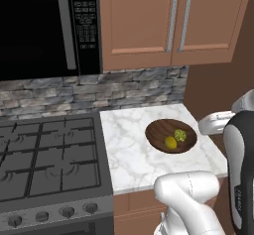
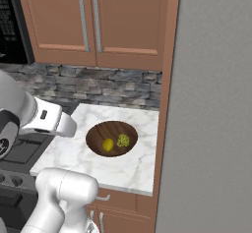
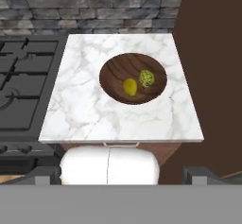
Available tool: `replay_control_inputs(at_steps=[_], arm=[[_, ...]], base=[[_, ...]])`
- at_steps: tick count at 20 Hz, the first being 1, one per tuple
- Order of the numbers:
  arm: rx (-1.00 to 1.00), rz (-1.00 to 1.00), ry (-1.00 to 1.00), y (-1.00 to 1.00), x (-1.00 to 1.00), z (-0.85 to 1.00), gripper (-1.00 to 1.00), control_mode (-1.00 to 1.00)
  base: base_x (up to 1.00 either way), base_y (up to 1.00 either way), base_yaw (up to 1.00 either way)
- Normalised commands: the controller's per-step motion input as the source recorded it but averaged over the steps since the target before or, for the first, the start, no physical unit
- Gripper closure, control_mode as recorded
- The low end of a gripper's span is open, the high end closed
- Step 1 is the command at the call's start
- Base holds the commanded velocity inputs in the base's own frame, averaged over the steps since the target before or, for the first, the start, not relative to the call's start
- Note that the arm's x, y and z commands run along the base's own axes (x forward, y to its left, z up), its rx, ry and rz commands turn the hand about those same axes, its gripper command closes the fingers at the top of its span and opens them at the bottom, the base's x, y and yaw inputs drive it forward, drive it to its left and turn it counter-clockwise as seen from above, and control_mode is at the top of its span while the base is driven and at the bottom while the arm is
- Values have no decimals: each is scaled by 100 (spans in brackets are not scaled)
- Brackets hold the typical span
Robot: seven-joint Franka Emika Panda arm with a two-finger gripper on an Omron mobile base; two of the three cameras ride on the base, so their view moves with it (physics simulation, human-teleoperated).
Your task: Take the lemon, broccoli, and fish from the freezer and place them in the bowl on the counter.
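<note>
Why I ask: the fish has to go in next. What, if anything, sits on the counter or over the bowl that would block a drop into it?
Nothing visible does. The bowl sits apart on bare counter, with only the lemon and broccoli inside, leaving free floor on its stove side. The open gripper holds nothing.

A white robot arm [image 1: 191,199] with smooth, rounded glossy shells, its links swelling into bulbous housings at the joints. A dark grey, near-black joint section [image 1: 238,169] bordered by a pale rim breaks up the white casing in the left base view, and a small dark rectangular marking sits on the tapered white link [image 2: 49,119] in the right base view. In the hand view, two small dark grey finger tips [image 3: 42,175] rise at the lower corners.
</note>
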Motion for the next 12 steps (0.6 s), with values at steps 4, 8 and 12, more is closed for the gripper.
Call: replay_control_inputs(at_steps=[4, 8, 12], arm=[[0, 0, 0, 4, -20, 4, -100, -100], [0, 0, 0, 0, -4, 0, -100, 100], [0, 0, 0, 0, 0, 0, -100, 100]], base=[[0, 0, 0], [-9, 0, 0], [-81, 0, 0]])
